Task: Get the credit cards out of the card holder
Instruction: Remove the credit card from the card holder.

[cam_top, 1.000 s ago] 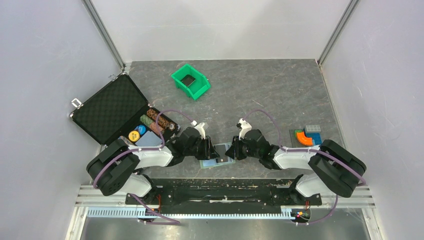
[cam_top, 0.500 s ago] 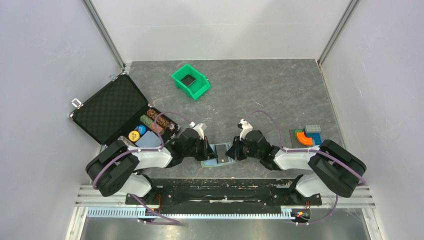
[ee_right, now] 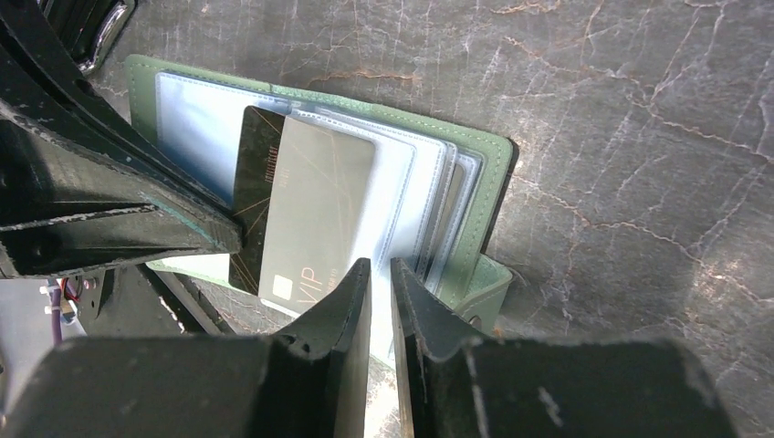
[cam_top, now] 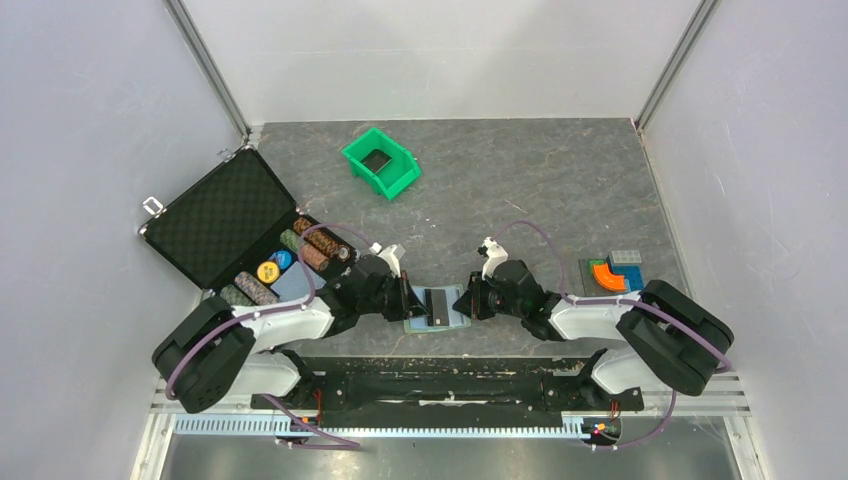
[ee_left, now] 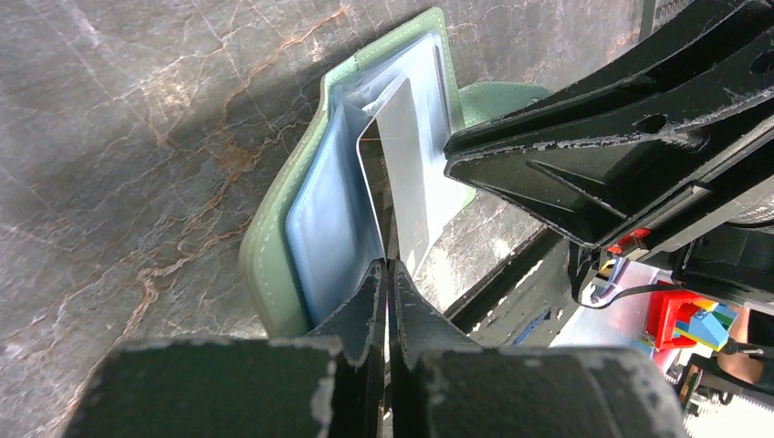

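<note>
We see the credit card (cam_top: pixel 436 306), long axis up-down, at lower centre of the top view. The left gripper (ee_left: pixel 388 270) is closed tight on it, and the right gripper (ee_right: pixel 381 266) is nearly closed, nipping the card holder (cam_top: pixel 458 320).

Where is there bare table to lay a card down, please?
Bare table lies between the green bin and the coloured blocks. Another patch lies between the bin and the card holder. Crowded: the near edge around the holder, and the left by the open case.
</note>
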`<action>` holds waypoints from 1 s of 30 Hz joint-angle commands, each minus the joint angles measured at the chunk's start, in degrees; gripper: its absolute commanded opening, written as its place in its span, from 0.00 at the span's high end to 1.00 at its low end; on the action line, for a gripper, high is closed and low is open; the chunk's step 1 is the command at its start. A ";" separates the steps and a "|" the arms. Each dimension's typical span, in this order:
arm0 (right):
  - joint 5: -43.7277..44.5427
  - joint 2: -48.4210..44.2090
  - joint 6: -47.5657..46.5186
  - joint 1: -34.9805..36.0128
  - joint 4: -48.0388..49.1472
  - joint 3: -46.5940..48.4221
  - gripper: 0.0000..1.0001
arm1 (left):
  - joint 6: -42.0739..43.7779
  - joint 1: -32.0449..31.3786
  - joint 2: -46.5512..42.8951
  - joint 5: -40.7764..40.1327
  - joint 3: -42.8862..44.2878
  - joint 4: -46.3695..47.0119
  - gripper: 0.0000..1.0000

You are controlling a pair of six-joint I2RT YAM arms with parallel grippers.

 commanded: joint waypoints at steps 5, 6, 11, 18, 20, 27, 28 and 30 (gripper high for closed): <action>1.98 -0.07 -1.48 -0.80 -4.33 -1.55 0.84 | -0.66 0.83 -5.53 -1.95 0.16 -4.84 0.98; 1.86 -0.23 -1.53 -0.78 -4.30 -1.51 0.84 | -0.38 0.90 -5.89 -2.02 0.17 -5.10 0.98; 1.05 -1.84 -2.77 -0.85 -4.44 -0.98 0.82 | 2.79 1.18 -8.32 -3.03 1.13 -9.21 0.98; -0.89 -5.20 -6.66 -1.48 -5.56 1.01 0.77 | 6.08 1.19 -11.84 -4.95 1.83 -15.03 0.98; -2.13 -6.06 -8.95 -1.61 -5.56 1.70 0.76 | 6.63 1.18 -13.15 -5.21 1.93 -16.22 0.98; -8.90 -11.31 -13.70 -3.40 -1.83 1.84 0.71 | 10.63 1.18 -17.55 -4.68 3.87 -20.51 0.98; -9.97 -12.21 -14.53 -3.86 -1.59 1.94 0.69 | 11.31 1.18 -18.24 -4.09 4.27 -21.14 0.98; -12.18 -13.85 -16.33 -4.95 -1.45 2.33 0.67 | 12.55 1.18 -19.42 -2.60 4.89 -21.99 0.98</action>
